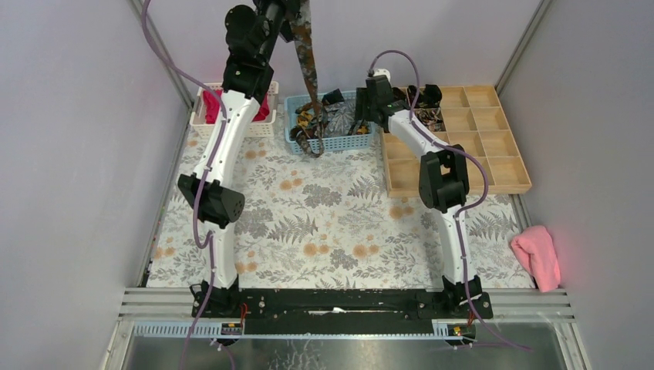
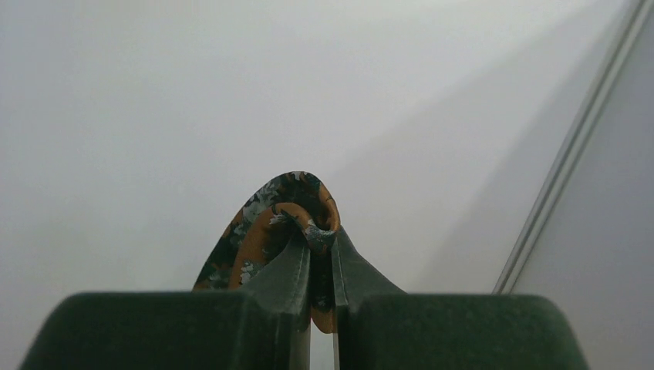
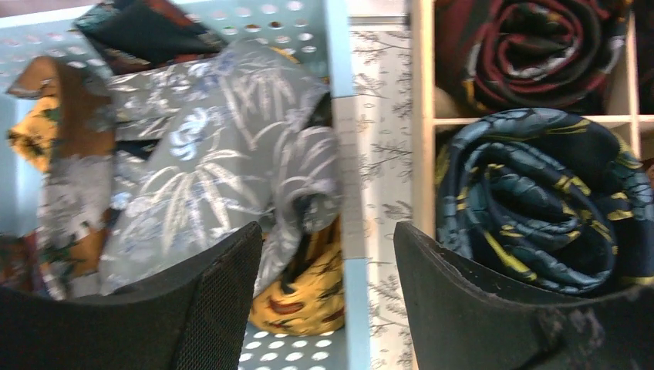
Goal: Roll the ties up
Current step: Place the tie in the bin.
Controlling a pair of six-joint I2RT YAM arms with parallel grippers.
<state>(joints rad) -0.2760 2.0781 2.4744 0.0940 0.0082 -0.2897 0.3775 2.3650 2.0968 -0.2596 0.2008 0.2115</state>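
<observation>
My left gripper (image 1: 288,18) is raised high at the back, shut on a brown-orange patterned tie (image 1: 306,63). That tie hangs down with its lower end in the blue basket (image 1: 291,123). In the left wrist view the tie (image 2: 258,227) loops over the closed fingertips (image 2: 297,258). My right gripper (image 3: 328,247) is open above the basket's right wall (image 3: 342,139), with nothing between its fingers. Below it lie a grey leaf-print tie (image 3: 208,162) and a yellow tie (image 3: 305,297). Two rolled ties, dark blue (image 3: 532,200) and dark red (image 3: 524,46), sit in the wooden tray's cells.
The wooden compartment tray (image 1: 493,146) stands right of the blue basket. A white basket (image 1: 202,108) with magenta cloth (image 1: 213,106) is at the back left. A pink cloth (image 1: 537,254) lies at the table's right edge. A floral cloth (image 1: 332,223) covers the table.
</observation>
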